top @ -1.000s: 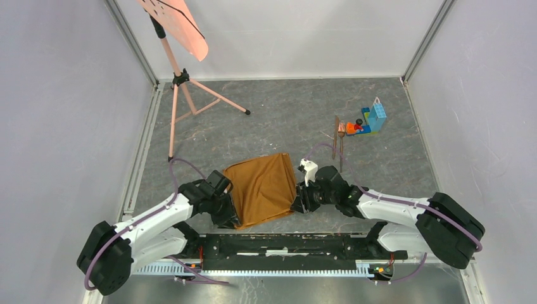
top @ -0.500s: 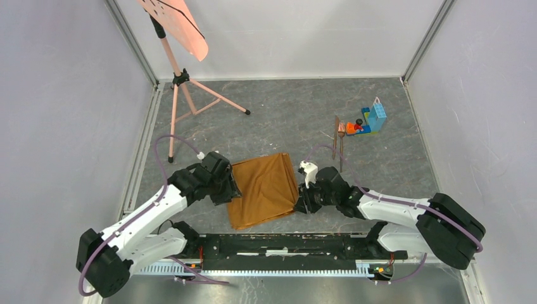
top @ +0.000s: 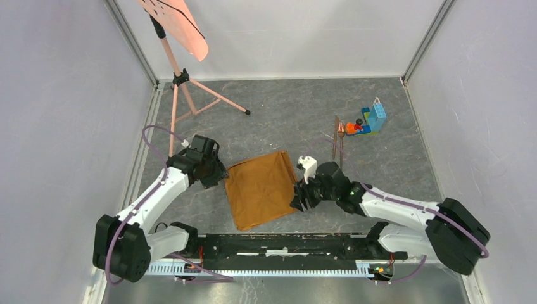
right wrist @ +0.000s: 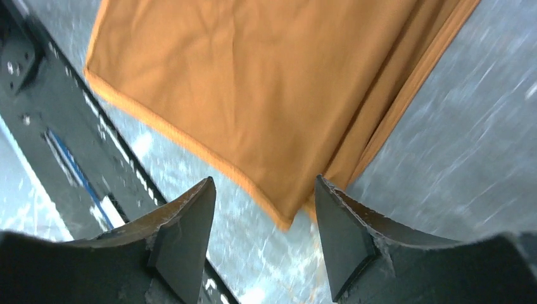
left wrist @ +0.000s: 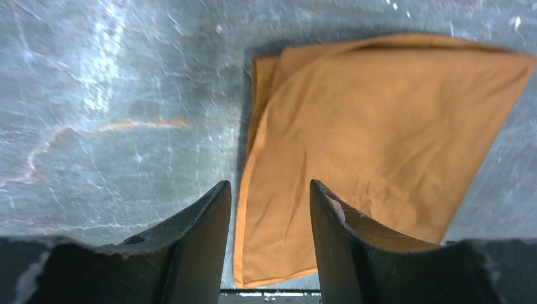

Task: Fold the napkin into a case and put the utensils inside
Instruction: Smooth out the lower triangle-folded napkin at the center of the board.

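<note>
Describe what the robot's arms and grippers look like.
The left arm and right arm have white shells, black joints and a purple cable each. The left gripper and right gripper are black, with dark wedge-shaped fingers scuffed pale at the edges.

A shiny orange-brown satin-like napkin [top: 261, 189], folded to a rough rectangle, is seen lying flat on the grey marbled table [top: 285, 114], towards the near edge between the two white arms. The left gripper [top: 220, 177] is held at the cloth's far left corner and the right gripper [top: 299, 201] at its right edge; whether the cloth is touched cannot be told. Two slim dark reddish-brown utensils [top: 341, 136] are laid well apart from it at the far right, just beside a pile of colourful toy bricks [top: 369, 120]. A salmon-pink sheet [top: 183, 22] is carried on a tripod stand [top: 182, 79] at the far left.
</note>
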### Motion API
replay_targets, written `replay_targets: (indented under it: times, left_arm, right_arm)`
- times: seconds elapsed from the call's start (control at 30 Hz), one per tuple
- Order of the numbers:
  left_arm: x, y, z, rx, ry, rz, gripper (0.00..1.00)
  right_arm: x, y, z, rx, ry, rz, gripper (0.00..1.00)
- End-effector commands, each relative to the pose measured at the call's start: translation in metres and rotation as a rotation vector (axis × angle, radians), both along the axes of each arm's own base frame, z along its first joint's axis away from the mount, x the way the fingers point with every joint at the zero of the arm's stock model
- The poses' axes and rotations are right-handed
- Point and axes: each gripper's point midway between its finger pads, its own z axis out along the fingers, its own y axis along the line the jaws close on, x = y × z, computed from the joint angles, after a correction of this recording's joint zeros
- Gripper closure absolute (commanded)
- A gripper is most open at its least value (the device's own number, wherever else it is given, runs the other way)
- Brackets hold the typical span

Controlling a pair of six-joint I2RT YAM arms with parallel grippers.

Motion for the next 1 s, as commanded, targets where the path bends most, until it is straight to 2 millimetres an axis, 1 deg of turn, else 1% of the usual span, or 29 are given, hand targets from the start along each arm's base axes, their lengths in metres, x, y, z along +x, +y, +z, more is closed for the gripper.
replay_targets:
  times: [0.0, 0.07, 0.13, 0.23, 0.3, 0.33, 0.37, 0.4, 0.47, 0.57, 0.73, 0.87, 0.97]
  left_arm:
    - [0.032, 0.011, 0.004, 0.031, -0.065, -0.029, 0.45]
    - [0.038, 0.01, -0.006, 0.012, -0.04, -0.036, 0.47]
    - [0.042, 0.007, -0.016, -0.008, -0.012, -0.046, 0.5]
    - [0.048, 0.002, -0.025, -0.035, 0.01, -0.058, 0.57]
    - [0.05, 0.001, -0.029, -0.039, 0.014, -0.064, 0.59]
    - [0.051, 0.002, -0.03, -0.033, 0.016, -0.062, 0.59]
    - [0.052, 0.003, -0.031, -0.027, 0.021, -0.06, 0.6]
    - [0.053, 0.005, -0.031, -0.02, 0.02, -0.062, 0.6]
    - [0.055, 0.008, -0.033, -0.005, 0.021, -0.058, 0.61]
    - [0.057, 0.01, -0.035, -0.002, 0.025, -0.059, 0.63]
    - [0.059, 0.009, -0.041, -0.007, 0.039, -0.07, 0.63]
    - [0.062, 0.008, -0.043, -0.019, 0.039, -0.076, 0.63]
    - [0.065, 0.008, -0.043, -0.03, 0.034, -0.079, 0.66]
  right_arm:
    - [0.067, 0.019, 0.041, -0.028, -0.179, -0.047, 0.35]
    - [0.09, 0.029, 0.052, -0.018, -0.199, -0.058, 0.35]
    - [0.113, 0.034, 0.054, -0.006, -0.209, -0.077, 0.35]
    - [0.144, 0.039, 0.047, 0.0, -0.178, -0.099, 0.43]
    - [0.161, 0.043, 0.045, 0.012, -0.179, -0.104, 0.46]
    - [0.167, 0.044, 0.038, -0.002, -0.164, -0.107, 0.49]
    - [0.174, 0.047, 0.039, -0.004, -0.16, -0.106, 0.5]
    - [0.178, 0.048, 0.034, -0.01, -0.153, -0.109, 0.5]
    - [0.187, 0.049, 0.031, -0.016, -0.153, -0.126, 0.5]
    - [0.196, 0.051, 0.026, -0.025, -0.155, -0.135, 0.49]
    - [0.208, 0.054, 0.014, -0.042, -0.14, -0.147, 0.47]
    - [0.212, 0.06, 0.009, -0.028, -0.129, -0.132, 0.52]
    - [0.217, 0.062, 0.006, -0.031, -0.125, -0.135, 0.55]
